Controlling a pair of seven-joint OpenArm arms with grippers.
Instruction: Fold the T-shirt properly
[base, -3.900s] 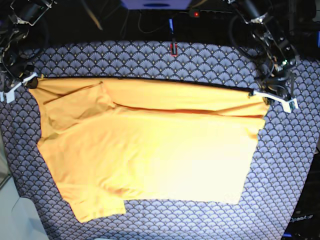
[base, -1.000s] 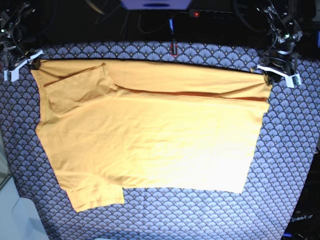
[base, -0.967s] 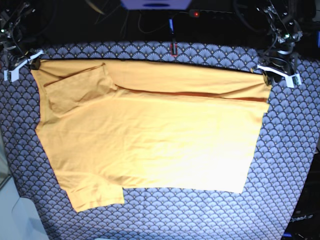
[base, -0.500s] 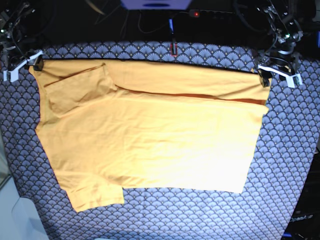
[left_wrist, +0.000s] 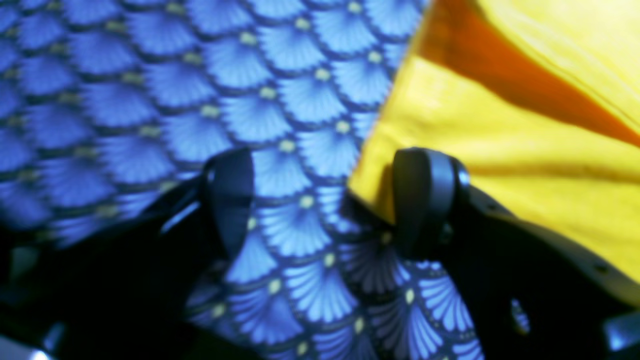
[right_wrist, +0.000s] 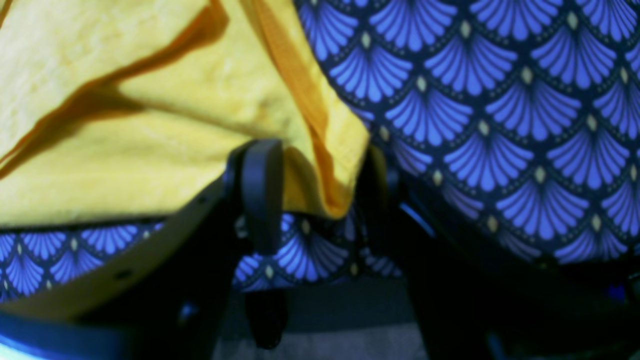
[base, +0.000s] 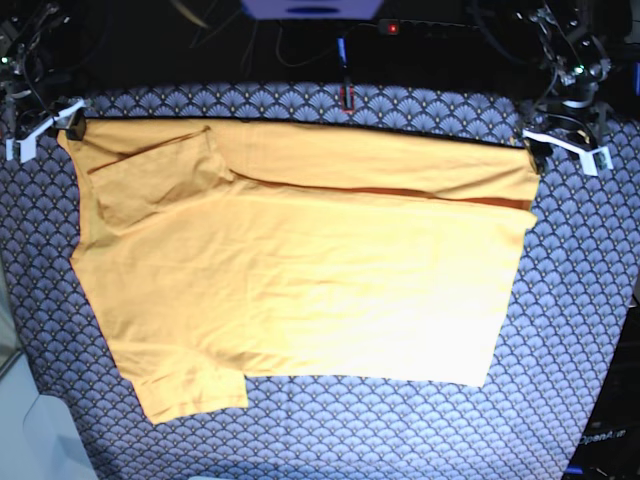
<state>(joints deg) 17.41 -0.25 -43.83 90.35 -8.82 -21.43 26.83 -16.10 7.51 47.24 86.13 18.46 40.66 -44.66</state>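
Blue-grey scallop-patterned tablecloth (base: 560, 330) covered the work surface in the base view, with the T-shirt (base: 300, 270) spread flat across it, one sleeve folded in at upper left, another at lower left. Left gripper (base: 560, 150) hung at the garment's upper right corner, right gripper (base: 45, 125) at its upper left corner, both arms reaching in from the dark far edge. Left wrist view: left gripper (left_wrist: 325, 200) low over the tablecloth (left_wrist: 150, 100), jaws spread apart, patterned cloth and the tip of the T-shirt's corner between them; one dark finger (left_wrist: 420, 200) overlapped the edge of the T-shirt (left_wrist: 525, 150). Right wrist view: right gripper (right_wrist: 320, 190) likewise parted, its fingers (right_wrist: 260, 190) straddling a corner of the T-shirt (right_wrist: 150, 150) without pinching it, tablecloth (right_wrist: 500, 125) alongside.
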